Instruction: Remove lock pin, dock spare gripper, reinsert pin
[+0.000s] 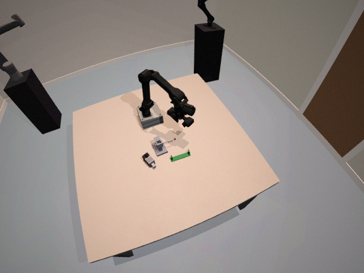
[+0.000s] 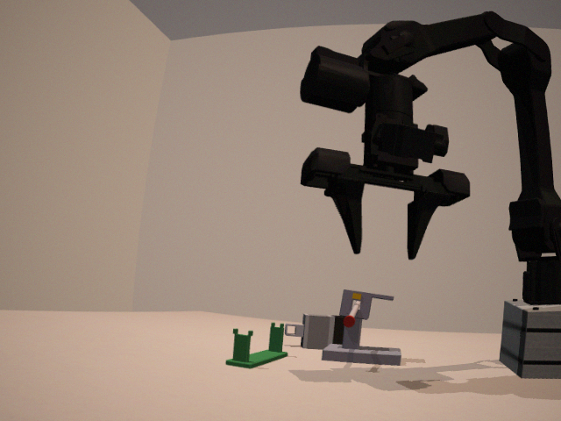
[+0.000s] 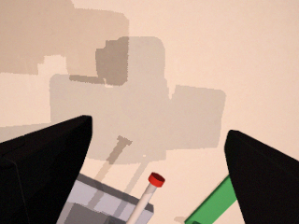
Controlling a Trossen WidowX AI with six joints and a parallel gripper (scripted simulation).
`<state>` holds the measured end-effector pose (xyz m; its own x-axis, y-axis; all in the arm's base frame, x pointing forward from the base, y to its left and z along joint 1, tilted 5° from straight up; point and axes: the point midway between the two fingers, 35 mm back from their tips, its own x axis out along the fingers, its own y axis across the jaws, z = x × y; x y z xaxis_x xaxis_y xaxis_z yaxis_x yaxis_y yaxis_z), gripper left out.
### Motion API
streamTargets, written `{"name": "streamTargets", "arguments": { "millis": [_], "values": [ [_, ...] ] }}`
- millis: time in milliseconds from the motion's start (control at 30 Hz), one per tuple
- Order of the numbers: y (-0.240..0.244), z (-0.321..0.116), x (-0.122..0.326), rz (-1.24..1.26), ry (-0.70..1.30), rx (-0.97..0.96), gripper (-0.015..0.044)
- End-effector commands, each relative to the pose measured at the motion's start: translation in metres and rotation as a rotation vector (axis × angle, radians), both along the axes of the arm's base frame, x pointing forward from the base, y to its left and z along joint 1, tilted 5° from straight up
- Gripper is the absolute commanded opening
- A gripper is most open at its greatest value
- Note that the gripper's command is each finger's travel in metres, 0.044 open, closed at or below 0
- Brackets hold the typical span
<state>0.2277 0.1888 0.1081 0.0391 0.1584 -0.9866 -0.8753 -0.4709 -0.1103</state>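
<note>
In the top view, a black 6-joint robot arm point(image 1: 160, 82) point(image 2: 535, 131) arches from a gray box-shaped base point(image 1: 152, 122) point(image 2: 536, 358) over a pale, peach-toned table point(image 1: 176, 199) point(image 2: 136, 375) point(image 3: 262, 42). The white lock pin with a red cap point(image 1: 169, 141) point(image 2: 352, 313) point(image 3: 146, 198) runs through the head of a lavender-gray socket mount point(image 1: 160, 150) point(image 2: 362, 354) point(image 3: 145, 216), its capped end jutting out to 1 side. The spare gripper, a gray-and-black block with a pale spigot point(image 1: 149, 160) point(image 2: 318, 331), lies on the table near the mount. Near them sits a bright green plastic cradle with 2 uprights point(image 1: 180, 156) point(image 2: 260, 359) point(image 3: 212, 210). Behind the table, 2 black pedestals point(image 1: 33, 102) point(image 1: 208, 53) stand on the blue-gray floor.

In the exterior view, the arm's black parallel-jaw gripper point(image 2: 384, 256) point(image 3: 160, 133) points down, high above the mount, its 2 tapered fingers apart, released and grasping nothing. A small yellow patch point(image 2: 357, 296) marks the upright mount's head just above the pin, and a thin arm extends from the head's upper edge toward the base. The spare gripper rests partly behind the mount, its square spigot opening facing the cradle.

In the wrist view, the 2 black fingers frame a shadowed stretch of tabletop. The pin's red cap shows between them, lower in view, with the mount's plate at lower left and part of the cradle at lower right, partly hidden by 1 finger.
</note>
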Motion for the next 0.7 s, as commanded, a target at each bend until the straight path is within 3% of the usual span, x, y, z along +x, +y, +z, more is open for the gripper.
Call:
{"name": "streamTargets", "arguments": {
  "millis": [0,100,333,567,667],
  "values": [
    [-0.050,0.018,0.026,-0.246,0.011,-0.033,0.0300],
    [-0.082,0.026,0.036,-0.390,0.026,-0.054,0.0300],
    [-0.084,0.024,0.038,-0.400,0.027,-0.055,0.0300],
    [-0.084,-0.041,0.051,-0.399,0.027,-0.056,0.0300],
    [-0.084,-0.044,0.051,-0.398,0.027,-0.056,0.0300]
  ]
}}
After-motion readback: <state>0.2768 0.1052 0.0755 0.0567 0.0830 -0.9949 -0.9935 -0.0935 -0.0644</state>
